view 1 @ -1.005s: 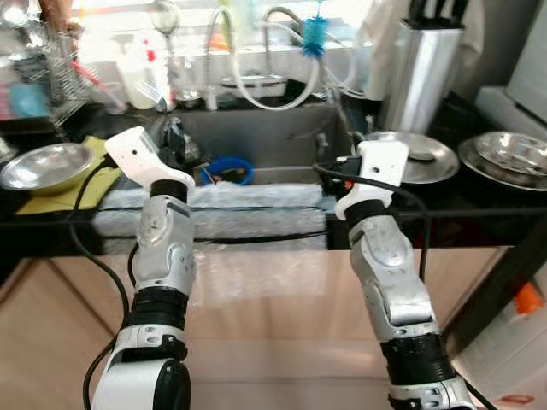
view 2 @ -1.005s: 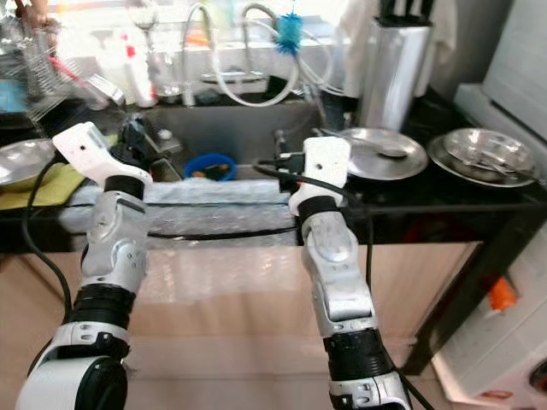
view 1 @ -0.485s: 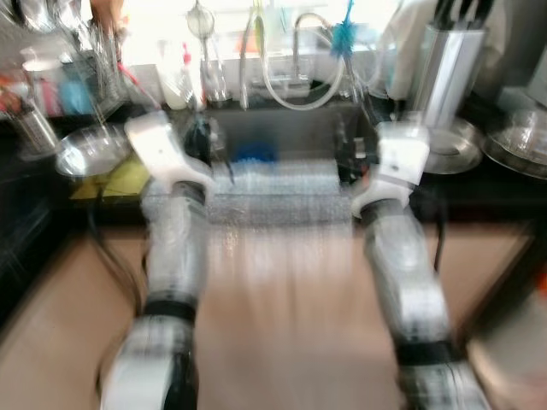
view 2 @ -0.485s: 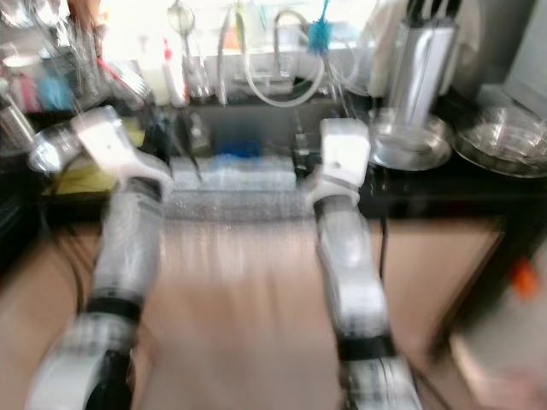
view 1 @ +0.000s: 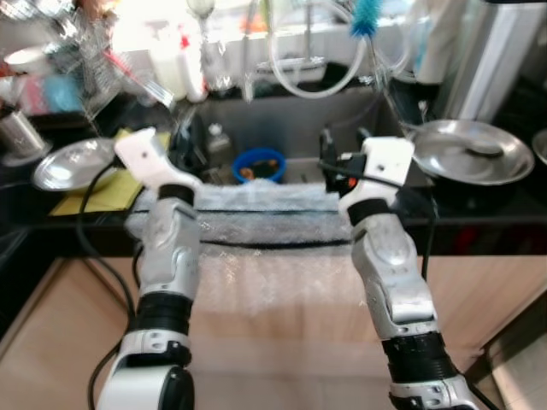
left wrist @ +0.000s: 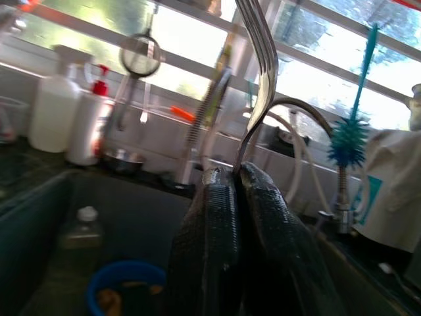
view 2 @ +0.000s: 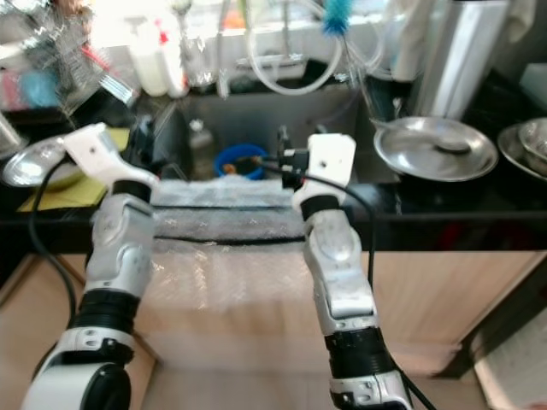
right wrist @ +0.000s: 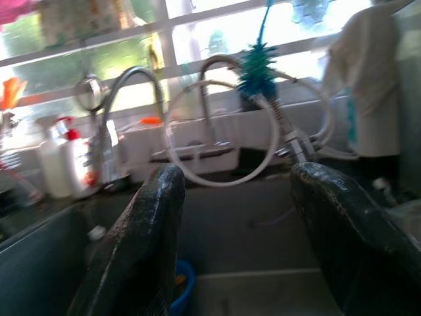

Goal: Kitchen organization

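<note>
My left gripper point(left wrist: 237, 176) is shut on the handle of a metal fork point(left wrist: 258, 72), whose tines point up toward the window. It hovers over the left part of the steel sink point(view 1: 291, 124). My right gripper point(right wrist: 237, 181) stands open with nothing between its fingers, over the sink's right side near the front rim. A blue bowl point(view 1: 258, 163) with some scraps lies in the sink between the two arms.
Bubble wrap point(view 1: 256, 205) covers the counter's front edge. A steel bowl point(view 1: 73, 162) on a yellow cloth point(view 1: 98, 193) sits left, a dish rack point(view 1: 81, 55) behind it. A steel plate point(view 1: 474, 152) and tall steel knife block point(view 1: 504, 51) stand right. Faucets, hoses and a blue brush point(view 1: 367, 12) line the back.
The camera has swung and blurred, and is still moving, now closer over the sink. Both arms have moved with it, and the left gripper's hold looks unchanged.
</note>
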Controlling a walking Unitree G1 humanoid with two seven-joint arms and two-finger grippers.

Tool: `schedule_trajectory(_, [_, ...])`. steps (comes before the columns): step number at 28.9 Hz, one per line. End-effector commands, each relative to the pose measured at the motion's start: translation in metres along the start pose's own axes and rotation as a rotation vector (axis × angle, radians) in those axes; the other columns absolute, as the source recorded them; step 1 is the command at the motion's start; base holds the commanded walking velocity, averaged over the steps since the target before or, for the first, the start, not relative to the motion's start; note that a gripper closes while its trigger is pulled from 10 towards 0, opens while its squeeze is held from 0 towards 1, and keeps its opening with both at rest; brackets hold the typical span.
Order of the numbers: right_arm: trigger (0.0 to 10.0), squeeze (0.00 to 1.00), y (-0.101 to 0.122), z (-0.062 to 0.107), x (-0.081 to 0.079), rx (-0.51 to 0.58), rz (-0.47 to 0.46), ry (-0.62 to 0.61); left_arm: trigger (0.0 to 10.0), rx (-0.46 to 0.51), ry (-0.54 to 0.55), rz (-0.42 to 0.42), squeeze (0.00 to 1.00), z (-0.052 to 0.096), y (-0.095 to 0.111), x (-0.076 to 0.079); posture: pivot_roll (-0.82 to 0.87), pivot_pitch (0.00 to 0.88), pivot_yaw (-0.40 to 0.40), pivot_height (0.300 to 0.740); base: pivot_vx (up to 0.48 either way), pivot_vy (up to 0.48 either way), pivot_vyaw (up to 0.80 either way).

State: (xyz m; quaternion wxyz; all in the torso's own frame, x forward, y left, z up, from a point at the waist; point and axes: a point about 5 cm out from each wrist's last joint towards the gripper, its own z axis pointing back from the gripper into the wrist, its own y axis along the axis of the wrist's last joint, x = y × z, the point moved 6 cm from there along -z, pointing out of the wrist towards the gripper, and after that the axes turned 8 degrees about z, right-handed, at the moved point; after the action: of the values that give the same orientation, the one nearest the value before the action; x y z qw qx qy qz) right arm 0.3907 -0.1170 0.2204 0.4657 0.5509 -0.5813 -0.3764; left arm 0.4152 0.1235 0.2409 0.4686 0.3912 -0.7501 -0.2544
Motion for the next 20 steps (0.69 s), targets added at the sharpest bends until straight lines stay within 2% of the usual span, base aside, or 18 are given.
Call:
schedule_trajectory(1, [10.0, 0.0, 0.013, -0.003, -0.017, 0.036, -0.026, 0.043, 10.0, 0.053, 0.015, -0.022, 0.0, -0.004, 0.02, -0.01, -0.07, 0.0, 0.084, 0.74, 0.48, 0.0, 0.0])
schedule_trajectory(6, [10.0, 0.0, 0.017, -0.004, -0.017, 0.053, -0.022, 0.041, 10.0, 0.063, -0.004, -0.003, 0.0, -0.006, 0.023, -0.005, -0.07, 0.0, 0.084, 0.74, 0.43, 0.0, -0.27])
schedule_trajectory(9, [10.0, 0.0, 0.021, -0.004, -0.016, 0.063, -0.011, 0.037, 10.0, 0.075, 0.002, 0.028, 0.0, -0.006, 0.025, -0.006, -0.06, 0.0, 0.084, 0.74, 0.0, 0.0, 0.0])
schedule_trajectory(18, [10.0, 0.0, 0.036, -0.008, -0.01, 0.099, 0.002, 0.01, 10.0, 0.051, -0.013, 0.045, 0.0, -0.007, 0.021, -0.002, -0.07, 0.0, 0.087, 0.74, 0.0, 0.0, 0.0])
schedule_trajectory(20, [10.0, 0.0, 0.04, -0.008, -0.008, 0.111, 0.006, 0.004, 10.0, 0.01, -0.02, 0.062, 0.0, -0.007, 0.013, 0.0, -0.07, 0.0, 0.089, 0.74, 0.0, 0.0, 0.0])
